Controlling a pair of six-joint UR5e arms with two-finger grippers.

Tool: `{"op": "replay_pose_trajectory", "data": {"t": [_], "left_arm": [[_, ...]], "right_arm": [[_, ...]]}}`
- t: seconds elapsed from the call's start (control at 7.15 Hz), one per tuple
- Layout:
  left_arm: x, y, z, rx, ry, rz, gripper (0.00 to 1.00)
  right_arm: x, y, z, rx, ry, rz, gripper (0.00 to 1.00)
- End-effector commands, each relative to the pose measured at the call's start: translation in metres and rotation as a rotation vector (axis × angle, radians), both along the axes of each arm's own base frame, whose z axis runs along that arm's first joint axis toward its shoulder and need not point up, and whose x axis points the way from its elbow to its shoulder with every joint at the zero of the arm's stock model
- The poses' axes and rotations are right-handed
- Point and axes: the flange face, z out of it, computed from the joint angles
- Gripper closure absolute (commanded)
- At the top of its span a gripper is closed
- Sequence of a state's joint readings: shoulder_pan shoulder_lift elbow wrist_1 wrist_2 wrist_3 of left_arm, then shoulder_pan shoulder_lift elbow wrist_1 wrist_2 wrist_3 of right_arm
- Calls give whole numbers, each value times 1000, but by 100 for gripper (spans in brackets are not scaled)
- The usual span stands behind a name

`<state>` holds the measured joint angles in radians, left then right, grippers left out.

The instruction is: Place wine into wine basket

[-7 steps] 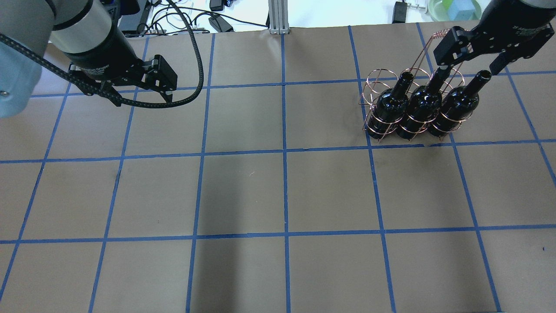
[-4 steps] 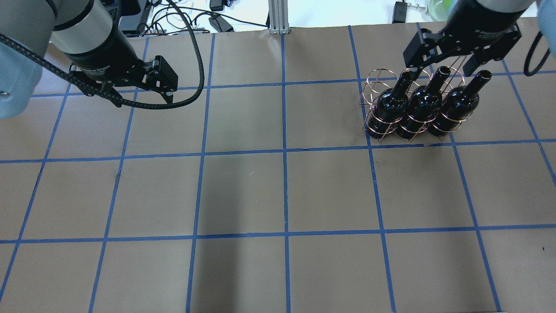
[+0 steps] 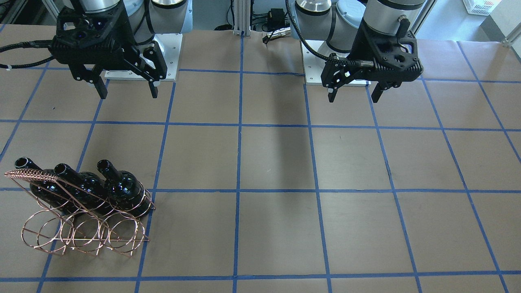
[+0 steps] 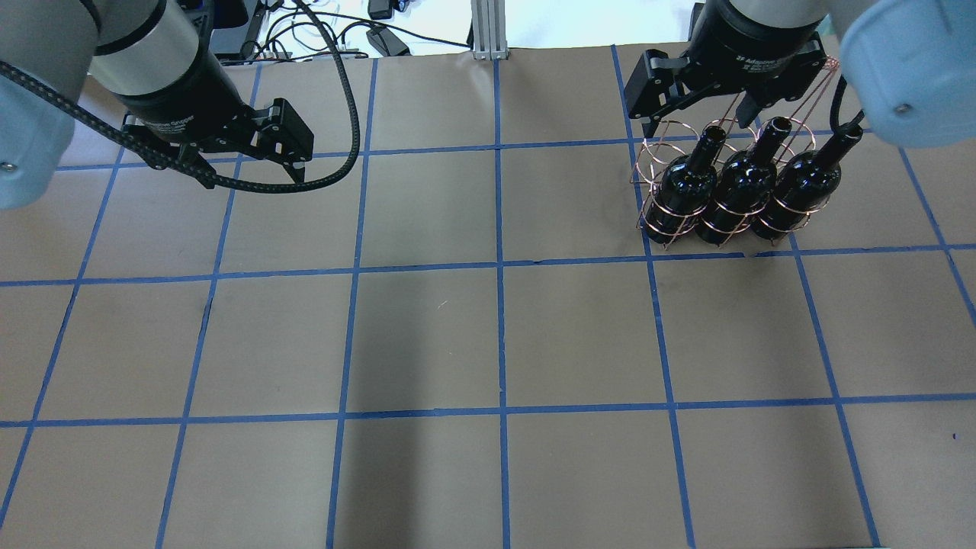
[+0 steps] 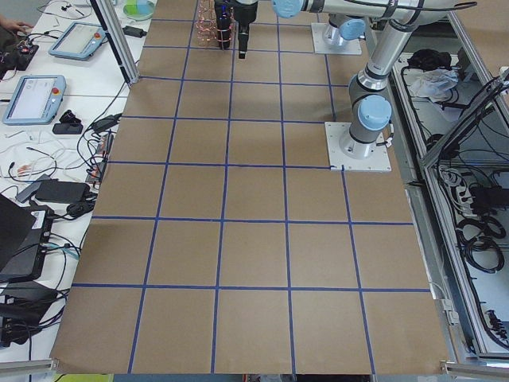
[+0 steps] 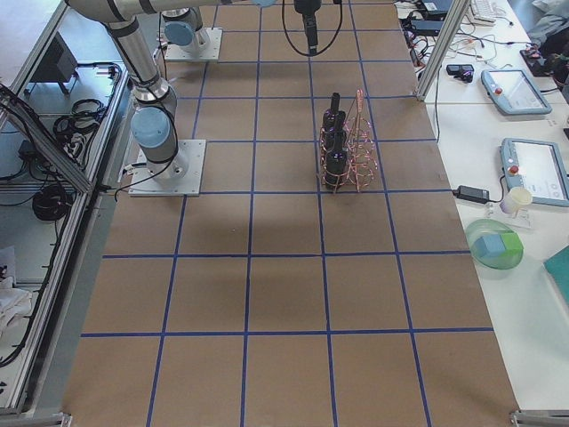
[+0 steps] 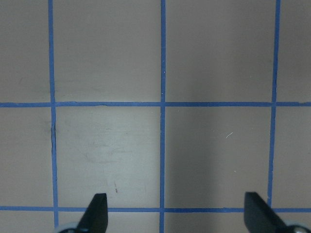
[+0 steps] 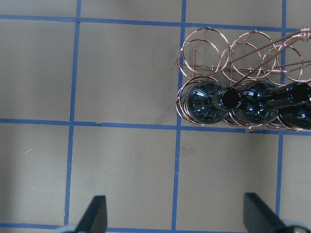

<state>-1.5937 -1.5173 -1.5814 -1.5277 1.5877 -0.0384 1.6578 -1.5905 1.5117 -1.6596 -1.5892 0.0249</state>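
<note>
Three glossy black wine bottles [image 4: 686, 183] [image 4: 738, 183] [image 4: 797, 183] stand side by side in the copper wire wine basket [image 4: 662, 137] at the table's right. They fill the row of hoops nearer the robot; the other row [image 3: 81, 232] holds nothing. In the right wrist view the bottles [image 8: 206, 104] and basket [image 8: 204, 48] lie well below. My right gripper [image 4: 701, 103] [image 3: 127, 87] [image 8: 177, 218] hangs open above the basket, touching nothing. Far to the left, my left gripper [image 4: 252, 156] [image 3: 354, 95] [image 7: 177, 218] is open over bare table.
Brown paper with a blue tape grid [image 4: 499, 274] covers the table. A coiled-wire handle bar [image 3: 30, 176] rises over the basket. Cables and boxes [image 4: 366, 34] lie beyond the far edge. Tablets [image 6: 511, 89] and a green bowl [image 6: 493, 247] sit on a side bench.
The right gripper, open with its fingers well above the bottle necks, has shifted left in the overhead view. Bottles, basket and left arm have not moved.
</note>
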Motion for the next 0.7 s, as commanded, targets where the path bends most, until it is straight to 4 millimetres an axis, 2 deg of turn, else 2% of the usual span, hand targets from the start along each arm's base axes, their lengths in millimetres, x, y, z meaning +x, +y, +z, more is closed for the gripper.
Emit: {"op": "replay_pose_trajectory", "data": {"t": [0.0, 0.56], "left_arm": [[0, 0, 0, -2, 0, 0, 0], [1, 1, 1, 0, 0, 1, 0]], "right_arm": [[0, 3, -3, 29, 1, 0, 0], [-2, 13, -8, 122, -10, -68, 0]]}}
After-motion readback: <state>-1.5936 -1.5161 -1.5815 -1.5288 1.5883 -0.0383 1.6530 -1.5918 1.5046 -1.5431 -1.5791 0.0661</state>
